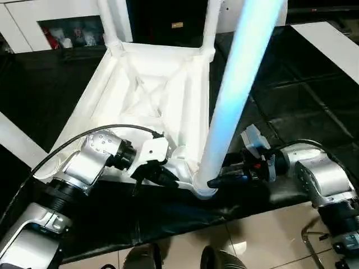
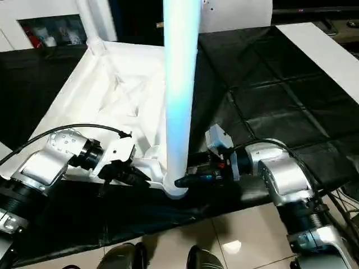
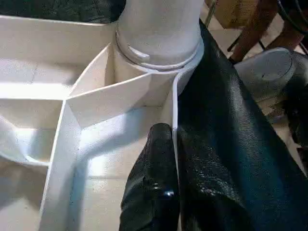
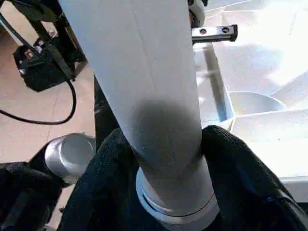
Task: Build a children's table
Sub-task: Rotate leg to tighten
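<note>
The table top [image 1: 151, 95] lies upside down on a black mat [image 1: 269, 84], filling the centre-left of the head frames, ribs up. Two legs [image 1: 109, 22] rise from its far corner sockets at the upper edge. A third leg [image 1: 233, 95] stands in the near corner socket [image 1: 203, 188] at lower centre, its long axis running up and out of the top of the frame, nearly upright.

The right gripper [image 1: 224, 178] comes in from the right of the frame, level, its jaws set around the base of this leg just above the socket; in the right wrist view the black fingers [image 4: 240, 183] press both sides of the leg [image 4: 144, 86].

The left gripper [image 1: 160, 175] sits just left of the socket, jaws pinched narrow on the top's thin rim [image 3: 174, 110].

Any twist or push to seat the leg likely falls to the right arm, along the leg's axis into the socket, with the left steadying the top.
</note>
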